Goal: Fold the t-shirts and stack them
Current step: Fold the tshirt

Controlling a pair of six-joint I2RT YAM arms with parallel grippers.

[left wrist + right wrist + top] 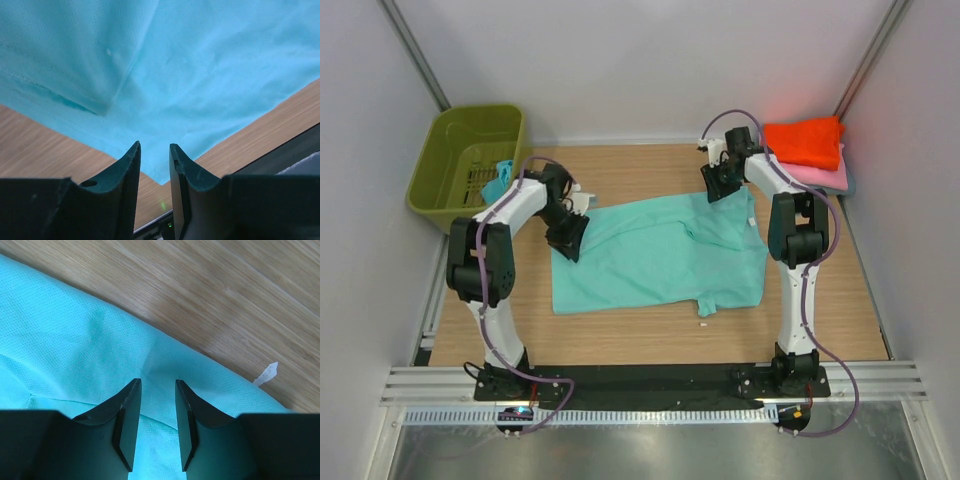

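- A teal shirt is spread flat at the middle of the worktop.
- The left claw is held low over the shirt's far left corner. It is released, with its fingers narrowly parted, and no cloth is seen clamped.
- The right claw is set over the shirt's far right edge, likewise released with a narrow gap.
- An orange shirt is stacked folded on a pink shirt in the far right corner.
- More teal cloth is seen in the basket.
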